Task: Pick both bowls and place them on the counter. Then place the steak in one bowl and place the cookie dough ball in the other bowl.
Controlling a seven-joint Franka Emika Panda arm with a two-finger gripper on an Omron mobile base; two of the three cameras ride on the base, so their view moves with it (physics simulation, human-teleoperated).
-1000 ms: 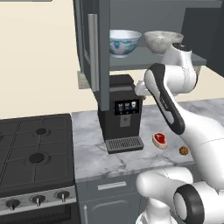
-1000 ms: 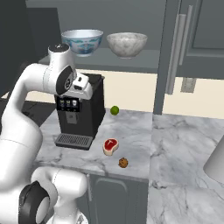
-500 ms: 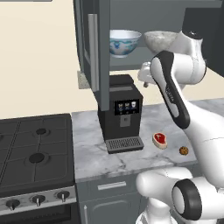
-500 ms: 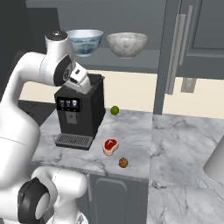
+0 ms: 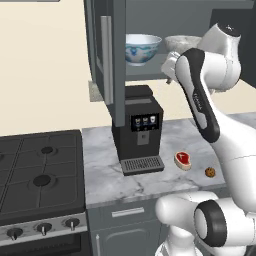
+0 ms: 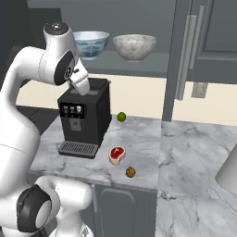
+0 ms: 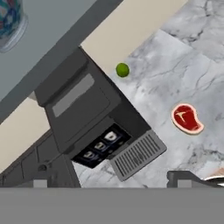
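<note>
Both bowls (image 6: 91, 42) (image 6: 134, 46) on cabinet shelf (image 6: 139, 67), contents hidden.

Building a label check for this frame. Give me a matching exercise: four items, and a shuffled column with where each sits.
Items:
1. steak
2. cookie dough ball
3. lime
4. marbled bowl

Places:
A. on the cabinet shelf, right of the blue-patterned bowl
B. on the counter by the wall, behind the coffee machine
C. on the counter, nearest its front edge
D. on the counter, right of the machine's drip grille

Pairs: 1-D, 2-C, 3-B, 4-A
</note>
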